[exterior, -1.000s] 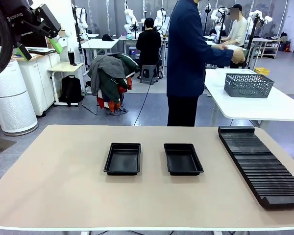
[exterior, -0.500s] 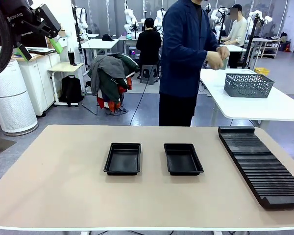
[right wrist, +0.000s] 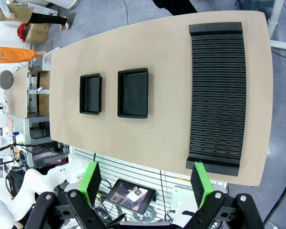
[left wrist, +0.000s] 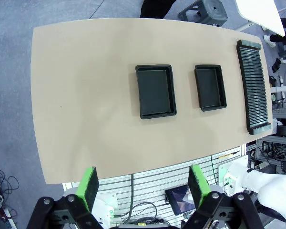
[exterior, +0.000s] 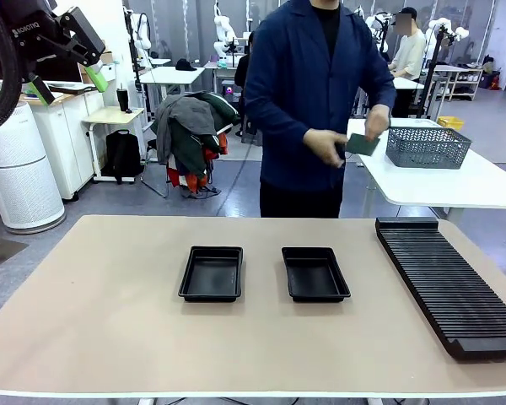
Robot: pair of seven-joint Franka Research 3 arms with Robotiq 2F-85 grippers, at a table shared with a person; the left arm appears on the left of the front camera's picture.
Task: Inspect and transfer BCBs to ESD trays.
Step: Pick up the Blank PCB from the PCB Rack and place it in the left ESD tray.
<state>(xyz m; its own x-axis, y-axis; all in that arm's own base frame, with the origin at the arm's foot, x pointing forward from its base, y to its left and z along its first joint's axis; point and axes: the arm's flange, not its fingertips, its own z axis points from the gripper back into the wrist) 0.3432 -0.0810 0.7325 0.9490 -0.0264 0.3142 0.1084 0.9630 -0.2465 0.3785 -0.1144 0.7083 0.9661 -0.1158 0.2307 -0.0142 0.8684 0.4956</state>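
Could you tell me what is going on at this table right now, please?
A person at the far side holds a green circuit board in their hands, near a grey basket. On the table, the left tray and right tray lie empty side by side, a long slotted rack to their right. The left gripper and right gripper hang open high above, touching nothing.

Table (exterior: 101, 312) left half wide open; ESD trays (exterior: 211, 273) sit mid w/ a gap btwn, slotted rack (exterior: 445, 285) hogs right edge, person (exterior: 316, 110) at far side.
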